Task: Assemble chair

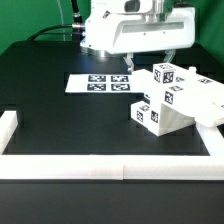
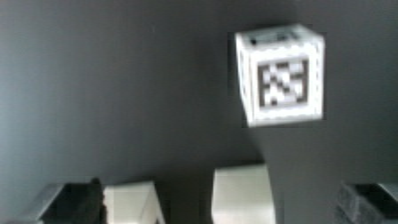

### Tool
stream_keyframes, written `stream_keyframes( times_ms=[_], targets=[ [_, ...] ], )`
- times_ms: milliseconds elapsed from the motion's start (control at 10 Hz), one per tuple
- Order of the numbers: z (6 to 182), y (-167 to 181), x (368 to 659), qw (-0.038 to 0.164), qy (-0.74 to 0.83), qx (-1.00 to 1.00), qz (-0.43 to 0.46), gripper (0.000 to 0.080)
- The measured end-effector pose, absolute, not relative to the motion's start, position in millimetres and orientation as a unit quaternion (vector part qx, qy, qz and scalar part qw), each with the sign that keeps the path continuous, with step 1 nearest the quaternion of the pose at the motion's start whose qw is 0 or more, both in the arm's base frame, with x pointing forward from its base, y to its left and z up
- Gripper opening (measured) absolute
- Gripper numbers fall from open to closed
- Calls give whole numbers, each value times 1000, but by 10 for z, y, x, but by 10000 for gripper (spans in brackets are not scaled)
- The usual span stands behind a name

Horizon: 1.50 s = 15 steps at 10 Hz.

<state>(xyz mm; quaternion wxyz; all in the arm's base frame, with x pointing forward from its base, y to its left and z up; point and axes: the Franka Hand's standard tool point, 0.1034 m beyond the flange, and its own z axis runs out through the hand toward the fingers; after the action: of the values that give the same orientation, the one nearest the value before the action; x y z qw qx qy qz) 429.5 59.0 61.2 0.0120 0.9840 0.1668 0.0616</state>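
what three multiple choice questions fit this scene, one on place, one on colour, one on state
1. Where does the marker board lie relative to the pile of chair parts?
A. on the exterior view's left of it
B. on top of it
C. on the exterior view's right of it

2. What colour is the table top?
A. white
B. black
C. brown wood

3. What state is the hand in?
A. shut on a chair part
B. open and empty
C. shut on nothing

Answers:
1 A: the board lies flat on the table, left of the pile.
2 B: the surface is black inside the white rails.
3 B: the hand hangs behind the pile with its fingers spread and grips no part.
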Motion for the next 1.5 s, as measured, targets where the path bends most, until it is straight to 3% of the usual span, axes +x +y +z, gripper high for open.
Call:
stream_keyframes(
  times_ms=[400,1500],
  targets=[
    [396,630,4209,22,167,984,58,649],
    [216,736,4135,28,166,984,58,649]
  ],
)
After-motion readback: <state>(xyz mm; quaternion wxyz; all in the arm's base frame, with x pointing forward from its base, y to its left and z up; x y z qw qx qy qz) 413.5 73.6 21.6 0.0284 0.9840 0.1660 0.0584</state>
